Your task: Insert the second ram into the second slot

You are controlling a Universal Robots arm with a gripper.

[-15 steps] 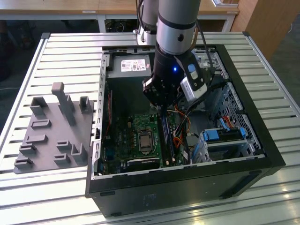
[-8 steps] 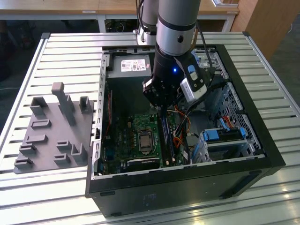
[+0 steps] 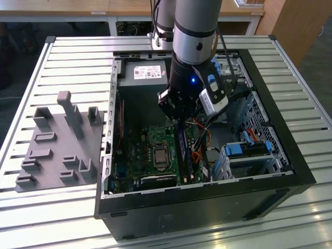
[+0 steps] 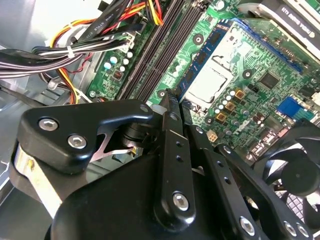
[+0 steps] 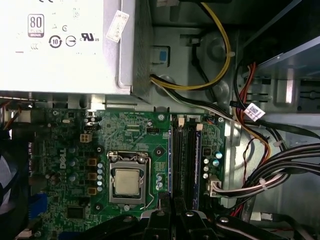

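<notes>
The gripper (image 4: 170, 107) is seen from behind its black linkage, its fingers (image 4: 172, 115) drawn together over the green motherboard (image 4: 250, 65). The fingertips are set just beside the socketed processor (image 4: 210, 82) and at the near end of the black memory slots (image 4: 160, 47). A dark-blue board edge (image 4: 205, 55) lies alongside the slots. Bundled cables (image 4: 75, 50) are routed beside the motherboard, and a black fan (image 4: 295, 175) is seen at its edge.

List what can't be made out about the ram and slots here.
1. Exterior view: the arm hides the top of the ram, which is too small and dark to tell whether it is seated.
2. First wrist view: the gripper covers the near end of the slots.
3. Second wrist view: the gripper's own body hides whether it holds anything.
</notes>
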